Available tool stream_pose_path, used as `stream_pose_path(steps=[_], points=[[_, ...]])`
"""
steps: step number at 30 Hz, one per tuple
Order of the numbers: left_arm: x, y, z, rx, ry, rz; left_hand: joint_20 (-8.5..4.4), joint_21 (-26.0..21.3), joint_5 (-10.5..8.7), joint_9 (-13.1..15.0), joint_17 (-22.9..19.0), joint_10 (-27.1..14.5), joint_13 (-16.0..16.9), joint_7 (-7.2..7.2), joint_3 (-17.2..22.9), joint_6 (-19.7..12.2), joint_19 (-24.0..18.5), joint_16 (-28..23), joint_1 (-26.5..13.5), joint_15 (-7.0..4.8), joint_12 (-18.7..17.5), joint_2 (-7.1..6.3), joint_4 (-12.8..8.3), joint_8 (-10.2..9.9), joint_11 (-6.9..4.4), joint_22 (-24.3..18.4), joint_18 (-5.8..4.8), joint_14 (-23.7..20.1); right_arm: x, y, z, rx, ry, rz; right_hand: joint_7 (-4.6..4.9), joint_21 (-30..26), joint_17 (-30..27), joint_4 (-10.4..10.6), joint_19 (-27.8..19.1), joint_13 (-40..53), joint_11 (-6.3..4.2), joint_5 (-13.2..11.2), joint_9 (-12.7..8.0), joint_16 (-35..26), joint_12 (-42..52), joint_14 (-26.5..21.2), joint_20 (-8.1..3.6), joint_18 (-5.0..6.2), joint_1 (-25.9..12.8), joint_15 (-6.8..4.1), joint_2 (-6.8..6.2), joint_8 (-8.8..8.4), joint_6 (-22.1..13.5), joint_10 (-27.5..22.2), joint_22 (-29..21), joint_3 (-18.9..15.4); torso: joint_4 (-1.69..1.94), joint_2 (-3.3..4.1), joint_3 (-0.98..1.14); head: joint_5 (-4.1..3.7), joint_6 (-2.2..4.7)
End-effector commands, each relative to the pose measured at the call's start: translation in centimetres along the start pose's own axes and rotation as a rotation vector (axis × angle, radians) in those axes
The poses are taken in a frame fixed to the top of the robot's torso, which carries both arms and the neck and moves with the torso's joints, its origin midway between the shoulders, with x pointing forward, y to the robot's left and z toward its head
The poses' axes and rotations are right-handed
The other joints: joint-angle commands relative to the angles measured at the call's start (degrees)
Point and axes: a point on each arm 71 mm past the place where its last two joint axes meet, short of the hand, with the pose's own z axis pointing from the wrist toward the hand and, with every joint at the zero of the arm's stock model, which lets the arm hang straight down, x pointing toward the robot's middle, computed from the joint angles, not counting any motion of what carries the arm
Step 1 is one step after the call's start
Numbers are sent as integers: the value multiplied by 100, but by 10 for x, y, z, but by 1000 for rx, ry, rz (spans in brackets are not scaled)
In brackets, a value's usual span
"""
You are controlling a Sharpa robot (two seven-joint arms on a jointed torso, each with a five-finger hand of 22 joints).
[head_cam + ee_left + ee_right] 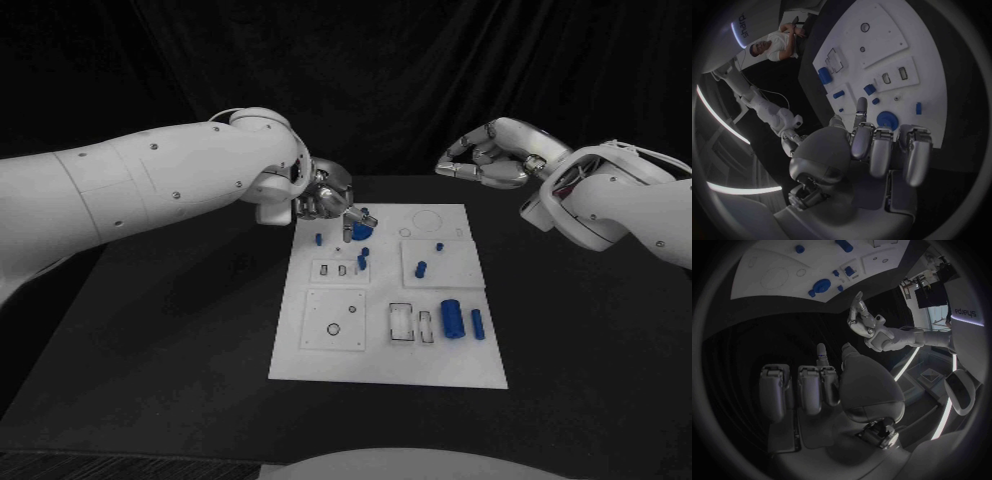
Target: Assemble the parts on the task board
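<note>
The white task board (389, 345) lies in the middle of the black table, with several blue parts on it. A round blue part (361, 230) sits near its far left corner. My left hand (332, 200) hovers just beside that part, most fingers curled in and empty. In the left wrist view one finger (861, 107) reaches out next to the round blue part (887, 120). A large blue cylinder (453, 318) and a slimmer one (477, 322) lie at the board's near right. My right hand (488, 160) hangs beyond the far right corner, fingers curled, empty.
Small blue pegs (420, 268) stand around the board's middle, and empty rectangular slots (401, 323) sit near the front. The right wrist view shows the board (773, 275) and my left hand (864, 320) beyond my curled right hand (817, 390). Black table surrounds the board.
</note>
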Motion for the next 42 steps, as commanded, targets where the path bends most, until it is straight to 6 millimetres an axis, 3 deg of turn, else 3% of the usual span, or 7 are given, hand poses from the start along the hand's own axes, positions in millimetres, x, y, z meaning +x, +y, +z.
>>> stream_pose_path(steps=[1, 4, 10, 17, 21, 31, 42], points=[[0, 5, 3, -156, 84, 58, -46, 33, 97, 24, 1506, 903, 2243, 4, 65, 31, 422, 15, 103, -51, 715, -46, -17, -45, -352, 1316, -118, 606, 3, -3, -1, 36, 27, 10, 9, 30, 1046, 11, 552, 678, 24, 72, -12, 14, 14, 513, 37, -18, -18, 42, 14, -2, 36, 300, 1474, -37, -55, -11, 103, 66, -43], [-5, 2, 8, -202, 89, 67, -74, 38, -41, 53, 1506, 903, 2243, -6, 125, 54, 441, 15, 130, -74, 715, -105, -31, -94, -368, 1334, -123, 606, 4, -2, 0, 38, 32, 12, 9, 28, 1044, 11, 551, 681, 24, 92, -15, 13, 15, 512, 37, -17, -17, 42, 17, -3, 37, 301, 1473, -39, -88, 3, 124, 139, -53], [-10, -2, 15, -265, 117, 87, -93, 36, -257, 79, 1506, 903, 2243, -9, 209, 98, 444, 15, 92, -88, 715, -152, -16, -193, -375, 1336, -123, 606, 7, 1, 2, 38, 49, 17, 11, 27, 1045, 7, 550, 676, 25, 125, -22, 14, 14, 512, 38, -17, -9, 43, 21, -9, 32, 299, 1473, -43, -123, 7, 133, 181, -86], [-9, -8, 22, -295, 148, 106, -80, 20, -155, -25, 1506, 903, 2243, 69, 413, -75, 417, 15, 94, -62, 715, -185, -54, -516, -327, 1303, -115, 606, 10, 2, 4, 41, 63, 20, 13, 22, 1041, 1, 547, 673, 26, 165, -32, 12, 13, 512, 39, -16, 15, 44, 23, -18, 23, 298, 1471, -44, -97, 3, 130, 155, -102], [-4, -7, 25, -303, 182, 62, -53, 20, -292, -82, 1506, 903, 2243, 108, 497, -96, 423, 15, 30, -32, 715, -244, -45, -657, -290, 1307, -116, 606, 11, 2, 3, 48, 71, 23, 13, 20, 1030, 0, 546, 667, 26, 180, -36, 7, 11, 509, 40, -15, 23, 44, 25, -21, 19, 295, 1470, -44, -99, 2, 133, 165, -101], [6, 0, 29, -304, 212, -26, -40, 18, -456, -96, 1506, 903, 2243, 100, 571, 25, 426, 15, -108, -27, 715, -275, -1, -717, -292, 1310, -116, 606, 15, -2, 1, 58, 82, 27, 17, 15, 1012, -41, 542, 648, 29, 138, -61, -1, 6, 505, 43, -13, 197, 47, -64, -32, 19, 287, 1468, -59, -98, 4, 132, 234, -107], [14, -3, 35, -274, 200, -49, -40, 10, -408, -121, 1506, 903, 2243, 111, 661, -9, 412, 15, -108, -27, 715, -281, -34, -803, -287, 1293, -111, 606, 18, -3, 1, 64, 95, 30, 18, 5, 1001, -39, 536, 638, 29, 136, -62, -6, 1, 503, 43, -11, 204, 47, -65, -32, 21, 283, 1464, -60, -85, -3, 138, 198, -134]])
